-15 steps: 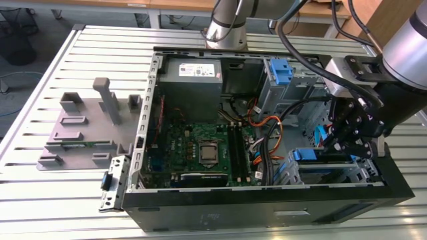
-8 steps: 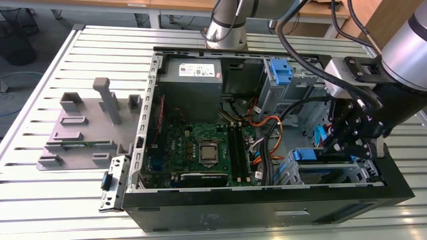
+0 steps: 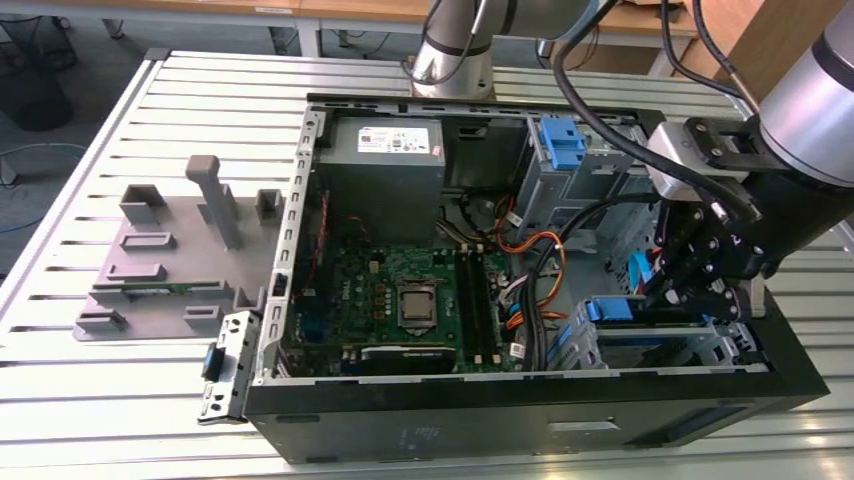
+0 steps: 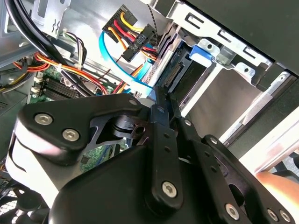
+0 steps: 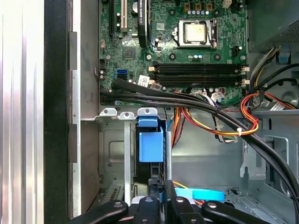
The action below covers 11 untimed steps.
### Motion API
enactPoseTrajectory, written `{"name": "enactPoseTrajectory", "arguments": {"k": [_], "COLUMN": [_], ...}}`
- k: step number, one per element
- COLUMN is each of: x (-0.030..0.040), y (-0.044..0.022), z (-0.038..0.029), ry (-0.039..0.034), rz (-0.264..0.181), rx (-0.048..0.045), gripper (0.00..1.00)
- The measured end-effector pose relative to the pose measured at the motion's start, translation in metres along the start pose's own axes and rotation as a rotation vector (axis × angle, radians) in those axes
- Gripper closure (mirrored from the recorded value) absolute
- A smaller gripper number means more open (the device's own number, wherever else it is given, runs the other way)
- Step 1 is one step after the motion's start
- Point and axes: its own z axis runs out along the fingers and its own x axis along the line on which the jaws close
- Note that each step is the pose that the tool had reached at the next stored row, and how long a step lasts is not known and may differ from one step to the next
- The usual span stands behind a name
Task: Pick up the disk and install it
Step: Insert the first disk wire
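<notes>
Scene: We see an open desktop computer case (image 3: 534, 425) lying on its side, with one robot arm reaching into it at the exterior view's right.
Pincer: The gripper (image 4: 161, 95) is at the drive cage's upper edge. In the second wrist view its two black fingers (image 4: 158, 140) lie pressed nearly together. We cannot tell whether they pinch anything between them.
The disk: The disk (image 5: 151, 145) stands on edge in the drive cage (image 5: 112, 156). Its blue bracket tab faces us in the first wrist view. In the exterior view the same blue tab sits just beside the gripper, near the case's front corner.
Progress: We judge the disk to be in its slot, though we cannot tell if it is fully seated.
Doing it well: We would keep the disk square to the cage rails and press straight along the slot. Tilt could jam the bracket. The black cable bundle (image 5: 210, 109) and a flat blue cable (image 5: 205, 193) run close by, so they must stay out of the slot.
Inside the case: A green motherboard (image 3: 414, 300) fills the middle, and a grey power supply (image 3: 380, 150) sits at the far end.
Surface: The case rests on a ribbed, pale metal table (image 3: 80, 400). A grey fixture tray (image 3: 147, 265) lies right beside the case, at the exterior view's left.
Room: Beyond the table we see a grey floor and the edge of a wooden desk.
</notes>
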Motion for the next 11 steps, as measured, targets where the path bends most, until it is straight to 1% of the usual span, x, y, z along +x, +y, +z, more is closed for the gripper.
{"name": "enactPoseTrajectory", "arguments": {"k": [5, 6, 9, 11], "x": [0.0000, 0.0000, 0.0000, 0.0000], "y": [0.0000, 0.0000, 0.0000, 0.0000], "z": [0.0003, 0.0003, 0.0004, -0.0007], "ry": [-0.0003, -0.0001, -0.0001, -0.0001], "rz": [0.000, 0.000, 0.000, 0.000], "rx": [0.0000, 0.0000, 0.0000, 0.0000], "gripper": [0.83, 0.76, 0.76, 0.76]}}
